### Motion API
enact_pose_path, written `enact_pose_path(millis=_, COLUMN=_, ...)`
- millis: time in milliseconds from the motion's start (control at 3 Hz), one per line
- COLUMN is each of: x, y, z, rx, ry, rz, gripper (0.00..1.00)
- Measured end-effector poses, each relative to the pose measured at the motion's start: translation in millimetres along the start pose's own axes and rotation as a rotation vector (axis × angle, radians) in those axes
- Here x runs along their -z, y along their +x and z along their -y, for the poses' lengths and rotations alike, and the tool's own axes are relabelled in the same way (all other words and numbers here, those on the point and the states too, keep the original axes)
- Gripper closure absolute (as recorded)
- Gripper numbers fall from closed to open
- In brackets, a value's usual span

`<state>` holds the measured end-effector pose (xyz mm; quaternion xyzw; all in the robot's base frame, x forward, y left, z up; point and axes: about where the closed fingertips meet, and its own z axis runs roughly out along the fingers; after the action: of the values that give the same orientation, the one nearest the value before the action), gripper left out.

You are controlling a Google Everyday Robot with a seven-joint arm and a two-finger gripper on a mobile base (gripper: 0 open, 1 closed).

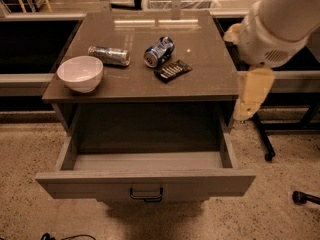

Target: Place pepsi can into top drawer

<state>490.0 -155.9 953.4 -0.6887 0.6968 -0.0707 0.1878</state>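
The pepsi can (pixel 158 51), stout and blue with white markings, lies on its side near the middle of the cabinet top. The top drawer (pixel 145 182) is pulled open below it, its dark handle (pixel 146 194) centred on the front and nothing inside. My gripper (pixel 251 95) hangs pale yellow under the white arm (pixel 275 26), just off the cabinet's right edge. It is to the right of the can, apart from it, and holds nothing that I can see.
A white bowl (pixel 80 73) sits at the top's left front. A slimmer silver-blue can (pixel 109 55) lies behind it. A dark ridged packet (pixel 172 70) lies right next to the pepsi can. A black stand leg (pixel 265 144) is on the speckled floor to the right.
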Motion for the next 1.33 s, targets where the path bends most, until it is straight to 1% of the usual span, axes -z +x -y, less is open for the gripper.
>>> enact_pose_path(millis=333, x=-8, y=-10, z=0, rx=0.145, ry=0.004, rz=0.008, gripper=0.0)
enact_pose_path(millis=667, x=-9, y=-15, z=1, rx=0.167, ry=-0.007, rz=0.013, gripper=0.0)
enact_pose_path(millis=1000, x=-21, y=-24, z=24, rx=0.293, ry=-0.04, rz=-0.018, gripper=0.0)
enact_pose_path(millis=1333, x=-47, y=-44, z=80, rx=0.565, ry=-0.094, rz=-0.112, gripper=0.0)
